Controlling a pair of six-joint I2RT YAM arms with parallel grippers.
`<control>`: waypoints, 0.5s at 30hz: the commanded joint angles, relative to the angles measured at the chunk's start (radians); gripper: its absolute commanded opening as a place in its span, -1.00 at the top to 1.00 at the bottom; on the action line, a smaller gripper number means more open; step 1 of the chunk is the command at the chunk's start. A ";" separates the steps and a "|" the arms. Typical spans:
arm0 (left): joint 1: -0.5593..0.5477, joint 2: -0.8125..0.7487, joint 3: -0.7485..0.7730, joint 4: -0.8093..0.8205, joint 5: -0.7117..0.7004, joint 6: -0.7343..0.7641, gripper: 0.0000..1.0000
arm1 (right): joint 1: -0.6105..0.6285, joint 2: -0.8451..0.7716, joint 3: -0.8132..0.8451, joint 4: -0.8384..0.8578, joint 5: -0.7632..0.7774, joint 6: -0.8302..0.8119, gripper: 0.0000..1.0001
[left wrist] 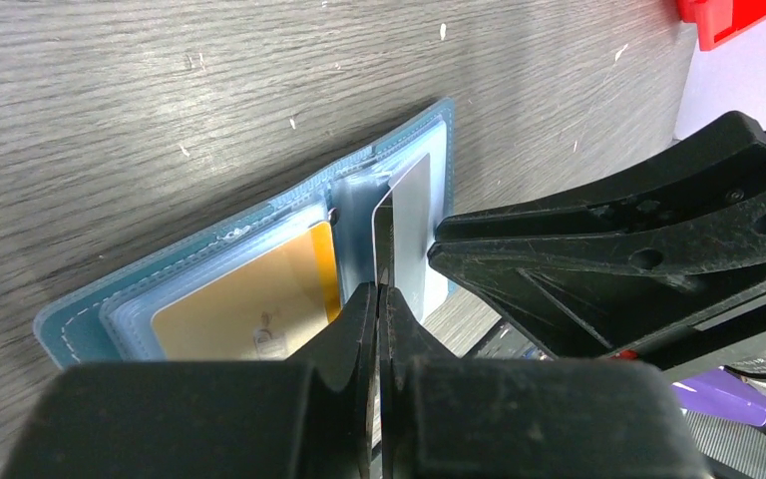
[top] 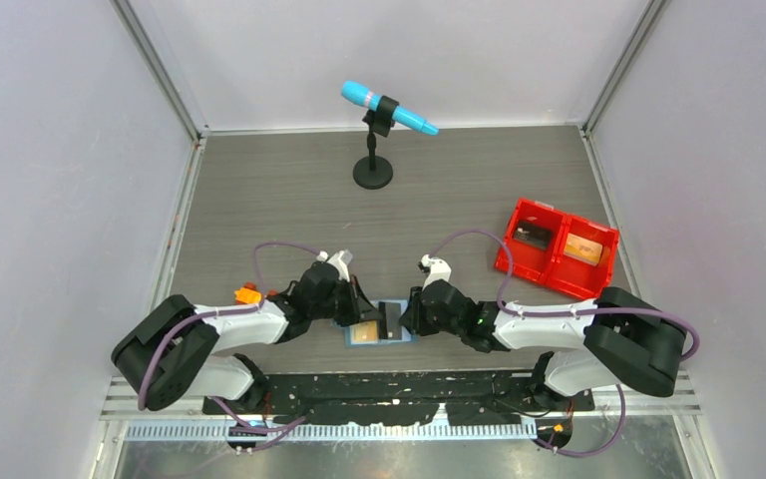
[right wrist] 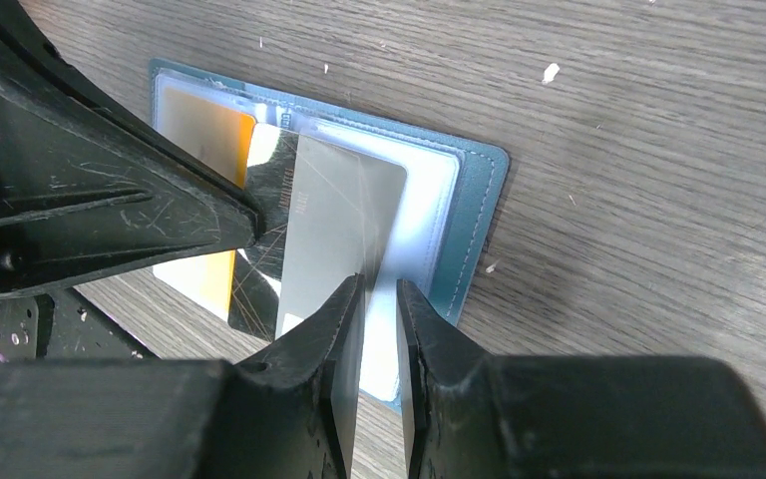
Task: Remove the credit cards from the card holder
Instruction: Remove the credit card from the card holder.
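Note:
The teal card holder [top: 405, 338] lies open on the table between both grippers, also in the left wrist view [left wrist: 70, 324] and the right wrist view [right wrist: 474, 230]. An orange-gold card [left wrist: 249, 299] sits in its left pocket [right wrist: 204, 130]. My left gripper [left wrist: 379, 291] is shut on the edge of a silver card [left wrist: 411, 225] that stands tilted up over the holder's middle [right wrist: 344, 225]. My right gripper [right wrist: 379, 287] is narrowly open at the right edge of that card, over the pale blue right pocket [right wrist: 424, 200], with that edge between the jaws. Both grippers nearly touch in the top view [top: 395, 319].
A red two-compartment bin [top: 557, 247] with small items stands at the right. A blue microphone on a black stand [top: 374, 130] stands at the back middle. The enclosure walls close in the left, right and far sides.

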 commanded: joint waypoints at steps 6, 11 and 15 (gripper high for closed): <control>0.020 -0.080 0.007 -0.085 0.011 0.056 1.00 | -0.013 -0.007 -0.019 -0.078 0.028 -0.005 0.48; 0.023 -0.170 0.018 -0.193 -0.024 0.087 1.00 | -0.013 -0.020 -0.008 -0.090 0.028 -0.018 0.48; 0.025 -0.242 0.027 -0.289 -0.060 0.117 1.00 | -0.013 -0.022 -0.003 -0.092 0.022 -0.027 0.48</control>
